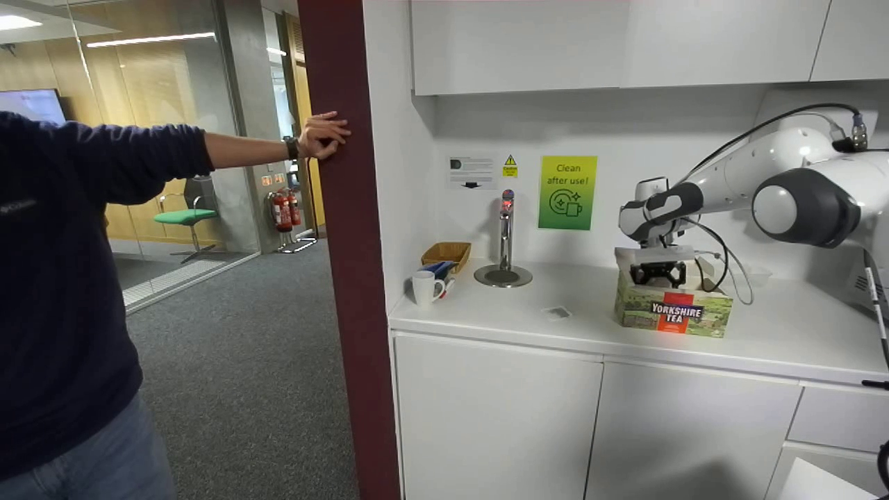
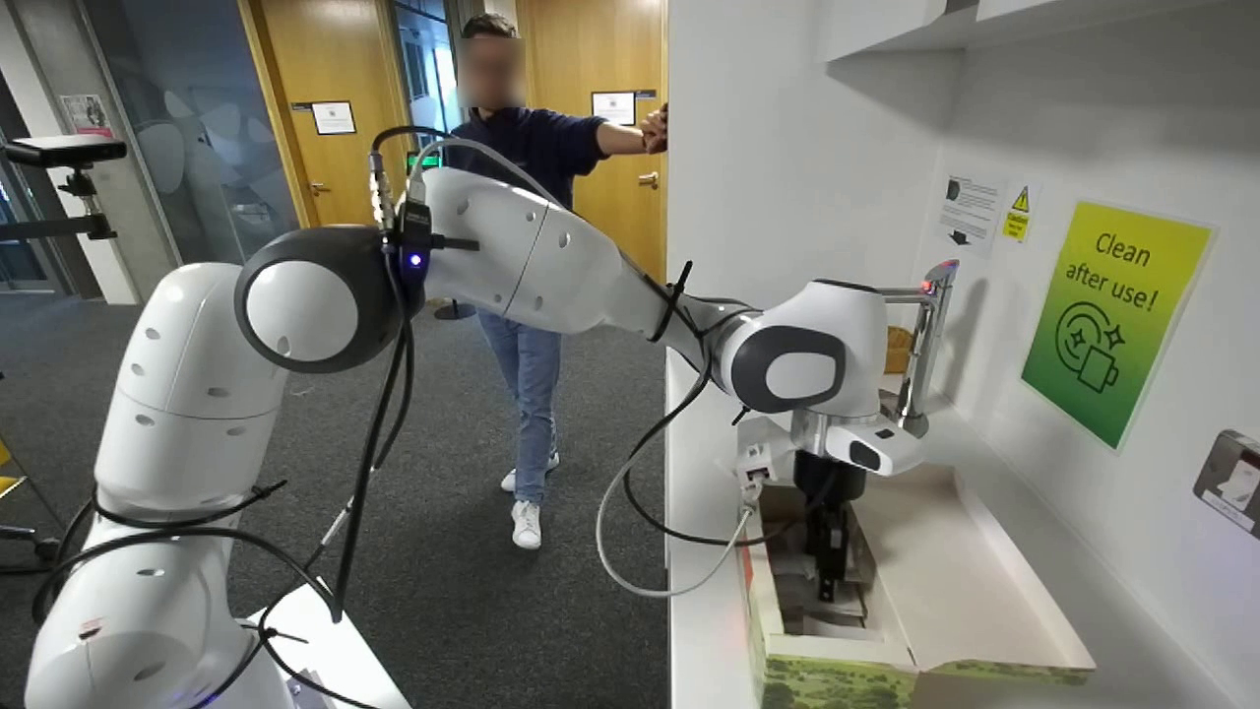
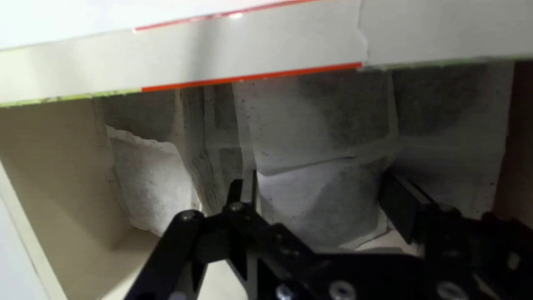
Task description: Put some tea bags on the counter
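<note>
A long white desk (image 1: pixel 500 316) runs above white cabinet doors (image 1: pixel 496 410). A white robot arm (image 2: pixel 551 264) reaches over it, down into a Yorkshire Tea box (image 1: pixel 674 314) with its lid (image 2: pixel 955 576) folded back. A chrome tap (image 1: pixel 505 236) stands on the desk, well apart from the box. Inside it, black jaws stand well apart, astride greyish tea bags (image 3: pixel 322 204); I cannot tell whether they touch them. A single small pale sachet lies flat on the desk between tap and box.
</note>
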`<action>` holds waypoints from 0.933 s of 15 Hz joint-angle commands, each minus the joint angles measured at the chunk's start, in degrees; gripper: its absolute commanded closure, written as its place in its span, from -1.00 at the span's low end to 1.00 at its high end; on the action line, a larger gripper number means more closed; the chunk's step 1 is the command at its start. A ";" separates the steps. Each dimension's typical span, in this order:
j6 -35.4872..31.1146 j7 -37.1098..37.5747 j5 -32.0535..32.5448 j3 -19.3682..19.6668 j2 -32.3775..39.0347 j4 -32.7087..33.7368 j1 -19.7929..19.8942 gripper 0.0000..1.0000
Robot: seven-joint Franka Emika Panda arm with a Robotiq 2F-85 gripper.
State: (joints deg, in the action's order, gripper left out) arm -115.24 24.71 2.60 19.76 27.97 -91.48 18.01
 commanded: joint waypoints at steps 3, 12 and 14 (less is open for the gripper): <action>2.06 0.45 -1.36 -0.24 0.49 2.58 0.49 0.33; 0.40 -0.37 -1.68 -0.33 -2.22 0.90 0.27 0.90; 0.26 -0.47 -1.61 -0.32 -2.82 0.75 0.18 0.90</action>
State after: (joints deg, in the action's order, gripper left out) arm -115.29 24.70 1.70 19.73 27.41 -90.47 18.00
